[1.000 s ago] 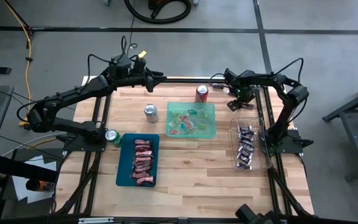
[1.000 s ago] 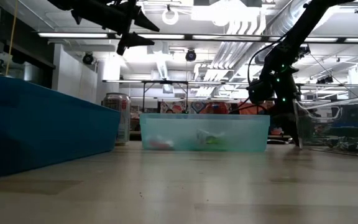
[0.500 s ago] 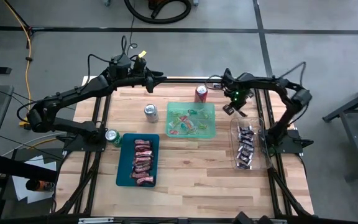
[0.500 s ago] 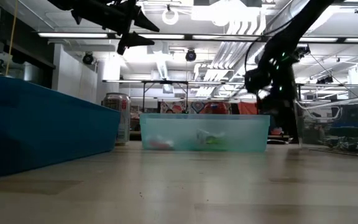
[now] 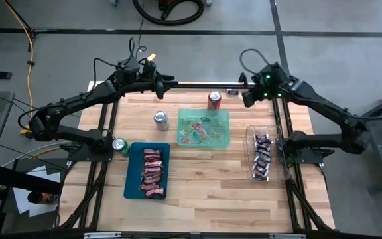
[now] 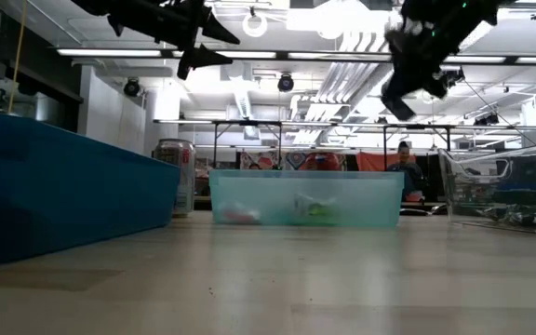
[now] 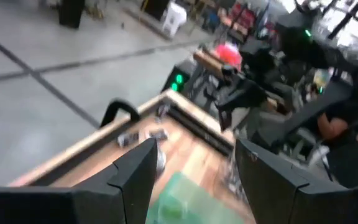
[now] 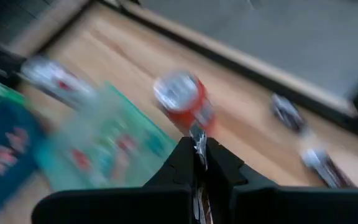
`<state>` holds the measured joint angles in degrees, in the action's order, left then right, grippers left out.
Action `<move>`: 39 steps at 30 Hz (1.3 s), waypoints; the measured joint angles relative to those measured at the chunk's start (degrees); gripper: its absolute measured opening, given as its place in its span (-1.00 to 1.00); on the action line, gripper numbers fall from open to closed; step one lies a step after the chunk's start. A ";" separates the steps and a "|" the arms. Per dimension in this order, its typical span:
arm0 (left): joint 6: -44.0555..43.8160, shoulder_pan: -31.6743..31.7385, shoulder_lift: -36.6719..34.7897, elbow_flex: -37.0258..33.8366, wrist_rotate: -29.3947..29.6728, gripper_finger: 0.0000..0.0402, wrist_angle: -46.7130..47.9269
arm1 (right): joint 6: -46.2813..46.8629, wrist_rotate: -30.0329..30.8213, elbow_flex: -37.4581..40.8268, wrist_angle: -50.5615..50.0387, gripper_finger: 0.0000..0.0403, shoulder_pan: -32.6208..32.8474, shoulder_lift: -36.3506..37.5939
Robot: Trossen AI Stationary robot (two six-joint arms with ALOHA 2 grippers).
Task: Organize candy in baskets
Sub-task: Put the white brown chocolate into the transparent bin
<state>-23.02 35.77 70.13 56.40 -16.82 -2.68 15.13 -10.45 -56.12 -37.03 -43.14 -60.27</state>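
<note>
Right tool [image 5: 247, 97] raised above the tabletop [image 5: 204, 179] near its far edge, between the red can [image 5: 215, 99] and the far right corner, fingers pinched together on a small silvery wrapped candy [image 8: 199, 142] seen between the tips in the right wrist view. Left tool [image 5: 159, 88] hanging over the far edge toward the left corner, fingers [image 7: 138, 174] spread apart, nothing between them.

Dark teal basket [image 5: 134, 182] near the left edge, toward the near side, filled with red and pink candies [image 5: 152, 173]. Light green basket [image 5: 225, 130] at mid-tabletop toward the far edge, holding a few mixed bright candies [image 5: 197, 131]. Clear basket [image 5: 251, 156] along the right edge, holding dark-wrapped bars [image 5: 262, 158].

Silver can [image 5: 161, 119] just beside the green basket's left side; green can [image 5: 119, 145] just beside the teal basket's far left corner. Two loose dark candies [image 8: 286, 112] lying on the wood by the far edge, visible in the right wrist view.

In the low view, a person [image 6: 404, 167] seated in the room behind.
</note>
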 joint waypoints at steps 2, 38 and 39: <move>-0.88 -0.80 0.43 0.00 1.36 0.01 -3.06 | 0.33 -0.83 0.00 4.89 -0.99 1.81 1.64; 7.20 -9.27 13.55 0.00 2.50 0.01 -26.74 | 21.31 -7.76 1.79 -27.74 -0.98 32.41 12.19; 7.04 -8.61 13.55 0.00 2.50 0.01 -26.75 | 24.78 -5.80 3.03 -30.15 -0.98 33.89 13.40</move>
<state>-15.98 27.15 83.68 56.40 -14.33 -29.43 39.91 -16.25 -53.09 -67.19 -9.24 -46.87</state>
